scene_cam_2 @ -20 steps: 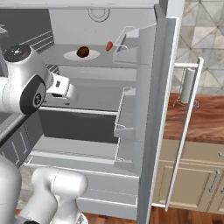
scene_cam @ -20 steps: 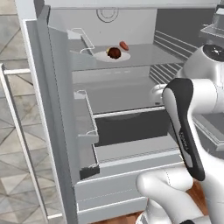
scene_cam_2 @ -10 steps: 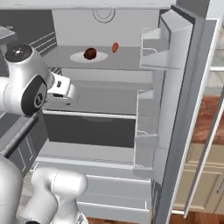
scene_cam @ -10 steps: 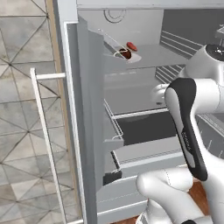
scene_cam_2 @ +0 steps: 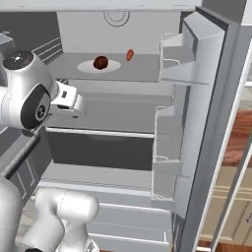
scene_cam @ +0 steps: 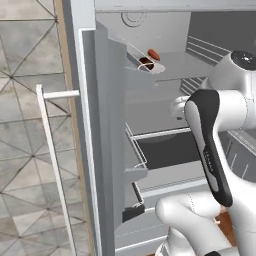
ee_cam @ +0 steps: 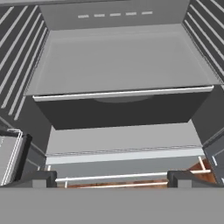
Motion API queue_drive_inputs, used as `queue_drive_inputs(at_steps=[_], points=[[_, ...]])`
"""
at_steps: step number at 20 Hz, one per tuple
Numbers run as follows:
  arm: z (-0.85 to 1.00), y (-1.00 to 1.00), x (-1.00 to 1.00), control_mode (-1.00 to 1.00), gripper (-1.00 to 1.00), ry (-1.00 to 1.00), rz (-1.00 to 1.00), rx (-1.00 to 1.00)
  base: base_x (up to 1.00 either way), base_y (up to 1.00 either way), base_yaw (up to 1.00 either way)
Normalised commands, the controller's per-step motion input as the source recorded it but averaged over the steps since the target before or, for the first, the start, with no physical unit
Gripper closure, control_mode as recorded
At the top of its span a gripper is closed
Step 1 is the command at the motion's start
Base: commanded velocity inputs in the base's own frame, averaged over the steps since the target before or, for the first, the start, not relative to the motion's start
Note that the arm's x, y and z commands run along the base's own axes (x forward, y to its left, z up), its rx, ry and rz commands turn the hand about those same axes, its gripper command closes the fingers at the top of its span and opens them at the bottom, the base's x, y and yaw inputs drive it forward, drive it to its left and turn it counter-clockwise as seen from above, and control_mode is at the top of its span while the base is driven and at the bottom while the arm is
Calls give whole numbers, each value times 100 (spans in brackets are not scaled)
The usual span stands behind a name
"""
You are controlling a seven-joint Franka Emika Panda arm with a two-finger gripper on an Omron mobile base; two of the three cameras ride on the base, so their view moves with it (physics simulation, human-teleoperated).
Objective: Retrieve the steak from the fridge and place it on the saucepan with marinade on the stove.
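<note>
The fridge stands open, with its grey shelves facing me. On the top shelf lies the steak, a small dark red lump on a white disc, also seen past the door edge as the steak. My gripper hangs in front of the middle shelf, below and left of the steak, well apart from it. In the hand view the gripper is open with nothing between its fingertips, looking into the fridge at a bare shelf and a dark drawer. The saucepan, marinade and stove are out of view.
A small red item lies just right of the steak. The left door with its bins stands close beside the arm; the right door's bins jut out on the other side. A white bar handle runs down the left.
Both base views have shifted, so the base has moved: the fridge interior looks nearer and the door edges loom larger. The arm's pose and the open jaws look the same.
</note>
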Motion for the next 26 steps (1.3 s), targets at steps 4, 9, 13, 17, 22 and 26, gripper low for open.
queue_drive_inputs(at_steps=[4,9,13,17,22,26], points=[[0,0,0,100,-100,0,0,0,9,-50,4],[0,0,0,100,-100,0,0,0,11,-33,5],[0,0,0,100,-100,0,0,0,36,6,0],[0,0,0,100,-100,0,0,0,34,33,0],[0,0,0,100,-100,0,0,0,45,36,0],[0,0,0,100,-100,0,0,0,33,40,0]])
